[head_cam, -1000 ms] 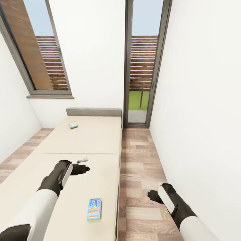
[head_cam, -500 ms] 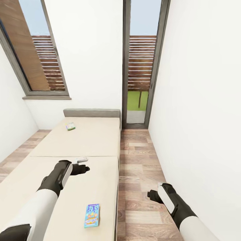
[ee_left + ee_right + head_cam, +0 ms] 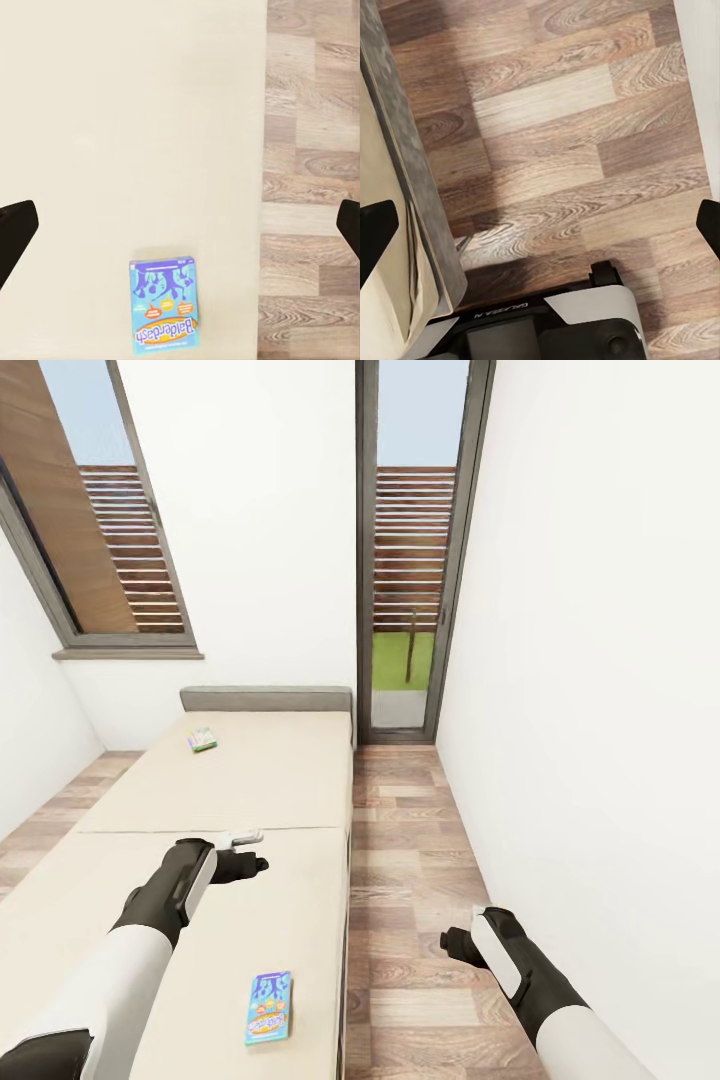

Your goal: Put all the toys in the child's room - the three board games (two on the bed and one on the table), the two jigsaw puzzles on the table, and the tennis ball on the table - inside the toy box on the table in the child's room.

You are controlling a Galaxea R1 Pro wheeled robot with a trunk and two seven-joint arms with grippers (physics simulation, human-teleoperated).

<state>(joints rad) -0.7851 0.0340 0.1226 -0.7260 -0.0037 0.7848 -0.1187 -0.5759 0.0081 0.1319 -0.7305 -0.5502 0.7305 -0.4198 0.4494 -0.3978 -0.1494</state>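
On the bed (image 3: 280, 780) lie a blue game box (image 3: 268, 1008) and, seemingly, a green-edged one (image 3: 203, 740); both tools spread.

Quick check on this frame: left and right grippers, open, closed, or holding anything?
Left gripper: open, empty, above the beige bed mattress.
Right gripper: open, empty, over the wood plank floor.

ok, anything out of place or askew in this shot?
Nothing damaged or spilled. Two game boxes lie loose on the bed: a blue Balderdash box flat near the floor-side edge, below the left gripper, and a green-edged box near the grey headboard, turned slightly askew.
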